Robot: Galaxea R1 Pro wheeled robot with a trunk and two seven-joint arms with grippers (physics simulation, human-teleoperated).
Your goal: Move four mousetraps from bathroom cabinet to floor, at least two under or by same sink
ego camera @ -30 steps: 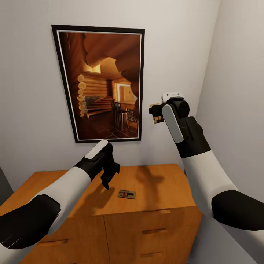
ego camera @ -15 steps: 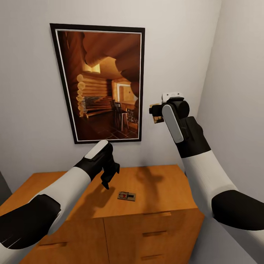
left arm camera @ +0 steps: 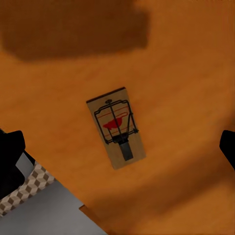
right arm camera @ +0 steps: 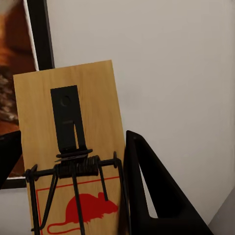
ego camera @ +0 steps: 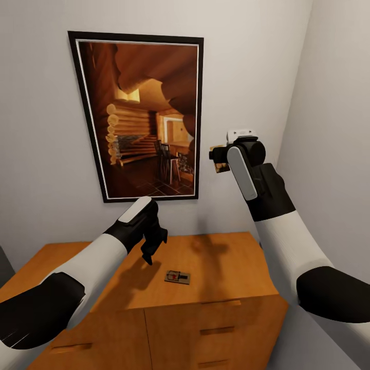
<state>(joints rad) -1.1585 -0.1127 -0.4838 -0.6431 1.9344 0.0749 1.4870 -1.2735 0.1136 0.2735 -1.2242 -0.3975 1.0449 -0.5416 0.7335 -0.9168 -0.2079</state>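
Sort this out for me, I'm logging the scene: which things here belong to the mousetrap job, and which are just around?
Part of the job:
- mousetrap lying on the cabinet top
- second mousetrap held in the right gripper
- left gripper, open above the cabinet
- bathroom floor

Just around:
- log-cabin picture on the wall

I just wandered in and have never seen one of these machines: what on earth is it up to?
It is collecting mousetraps. The right end effector, raised near the framed picture, is shut on one mousetrap. A second mousetrap lies flat on top of the orange-brown cabinet. The left end effector hangs open above the cabinet top, a little to the left of that trap, not touching it.
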